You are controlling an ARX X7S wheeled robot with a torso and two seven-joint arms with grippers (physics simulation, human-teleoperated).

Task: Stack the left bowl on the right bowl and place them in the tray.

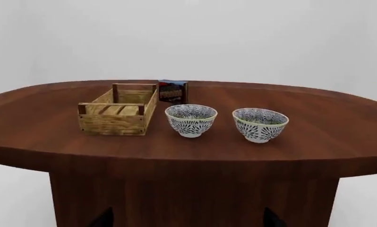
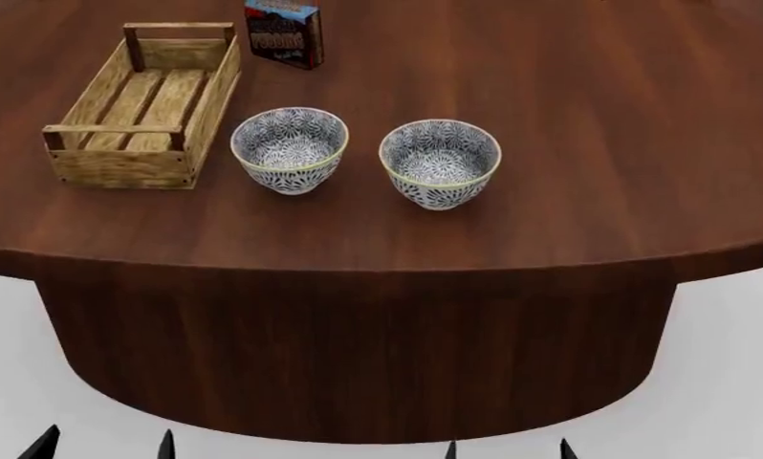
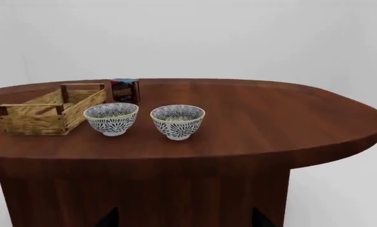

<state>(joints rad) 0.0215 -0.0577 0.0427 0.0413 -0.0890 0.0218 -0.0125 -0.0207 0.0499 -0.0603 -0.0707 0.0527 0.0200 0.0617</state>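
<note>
Two white bowls with dark leaf patterns stand side by side on the brown table. The left bowl [image 2: 290, 148] [image 1: 190, 119] [image 3: 111, 118] is next to the tray [image 2: 143, 105] [image 1: 118, 109] [image 3: 50, 109], a long light-wood slatted crate with nothing in it. The right bowl [image 2: 439, 161] [image 1: 260, 124] [image 3: 177, 121] stands a short gap to its right. My left gripper [image 2: 105, 448] [image 1: 187, 218] and right gripper [image 2: 510, 449] [image 3: 181, 218] are both open and empty, low in front of the table's near edge, well short of the bowls. Only their dark fingertips show.
A chocolate pudding box [image 2: 283, 32] [image 1: 173, 91] [image 3: 124, 90] stands upright behind the tray's far right corner. The dark wood table [image 2: 586, 124] has a rounded front edge and a broad pedestal below it. The background is plain white.
</note>
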